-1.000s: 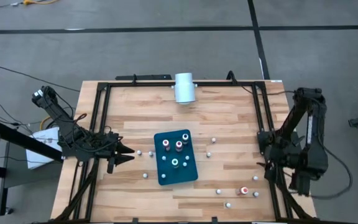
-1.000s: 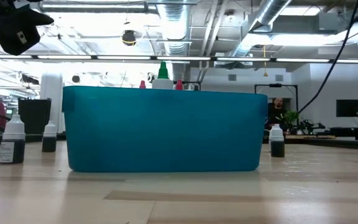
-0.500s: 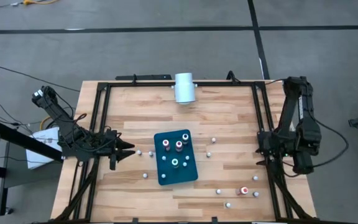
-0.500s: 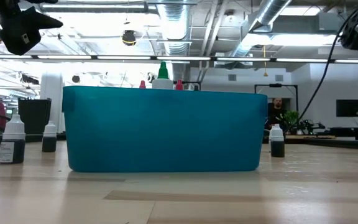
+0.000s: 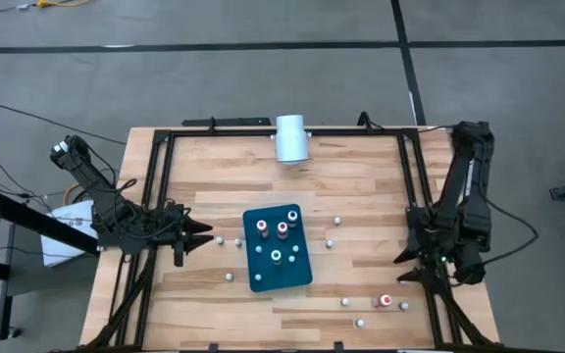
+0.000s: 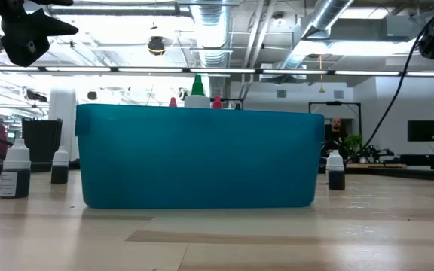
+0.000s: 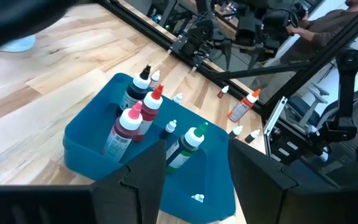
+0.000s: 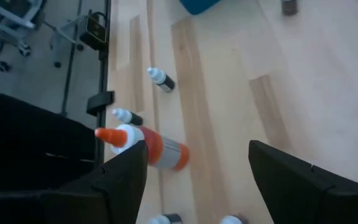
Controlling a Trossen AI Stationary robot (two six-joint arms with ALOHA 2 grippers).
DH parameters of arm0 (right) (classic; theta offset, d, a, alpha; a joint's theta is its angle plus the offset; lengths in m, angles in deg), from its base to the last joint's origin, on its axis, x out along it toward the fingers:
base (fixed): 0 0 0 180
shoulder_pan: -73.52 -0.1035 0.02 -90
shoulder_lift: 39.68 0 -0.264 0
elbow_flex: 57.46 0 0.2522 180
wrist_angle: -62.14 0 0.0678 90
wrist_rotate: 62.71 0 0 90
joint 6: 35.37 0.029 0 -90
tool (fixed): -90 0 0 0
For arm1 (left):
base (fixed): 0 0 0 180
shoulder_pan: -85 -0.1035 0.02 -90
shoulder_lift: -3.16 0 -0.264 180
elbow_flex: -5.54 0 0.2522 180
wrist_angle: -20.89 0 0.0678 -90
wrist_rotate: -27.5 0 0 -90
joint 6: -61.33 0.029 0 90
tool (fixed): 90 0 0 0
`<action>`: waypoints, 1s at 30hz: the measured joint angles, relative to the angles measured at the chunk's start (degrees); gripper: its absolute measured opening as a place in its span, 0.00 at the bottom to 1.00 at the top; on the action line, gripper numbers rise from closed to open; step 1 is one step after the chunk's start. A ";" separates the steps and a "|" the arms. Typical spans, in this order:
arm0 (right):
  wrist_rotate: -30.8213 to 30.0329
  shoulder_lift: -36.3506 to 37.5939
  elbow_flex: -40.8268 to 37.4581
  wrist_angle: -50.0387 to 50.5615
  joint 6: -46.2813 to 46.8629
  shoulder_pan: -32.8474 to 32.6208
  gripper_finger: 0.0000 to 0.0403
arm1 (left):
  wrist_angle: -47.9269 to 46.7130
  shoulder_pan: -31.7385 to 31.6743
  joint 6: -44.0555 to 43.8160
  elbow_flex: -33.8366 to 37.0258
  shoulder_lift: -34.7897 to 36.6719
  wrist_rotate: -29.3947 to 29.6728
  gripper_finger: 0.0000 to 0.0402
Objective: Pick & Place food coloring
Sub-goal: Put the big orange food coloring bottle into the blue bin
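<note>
Two black jointed arms, loose black cables trailing; left hand (image 5: 196, 237) and right hand (image 5: 407, 267): dark angular fingers

No readable text, labels or numbers anywhere.

Open industrial lab: exposed ceiling ducts (image 6: 217, 30), desks with monitors (image 6: 424, 130), framed wooden test table (image 5: 214, 167).

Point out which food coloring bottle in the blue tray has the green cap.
The green-capped bottle stands apart from the others in the tray; the rest there have red, pink, black or white caps. In the overhead view it sits nearest the table's front edge.
</note>
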 joint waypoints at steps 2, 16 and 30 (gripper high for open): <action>0.21 -1.90 -1.54 -3.27 0.02 0.04 0.66 | 0.00 0.02 0.02 0.00 0.00 0.00 0.41; -0.76 -15.98 -3.59 -20.84 -5.48 1.16 0.66 | 0.01 -0.01 0.02 0.00 0.00 -0.02 0.41; -0.07 -20.39 -3.55 -26.32 -3.14 0.98 0.66 | 0.02 -0.03 0.00 0.00 0.00 0.02 0.41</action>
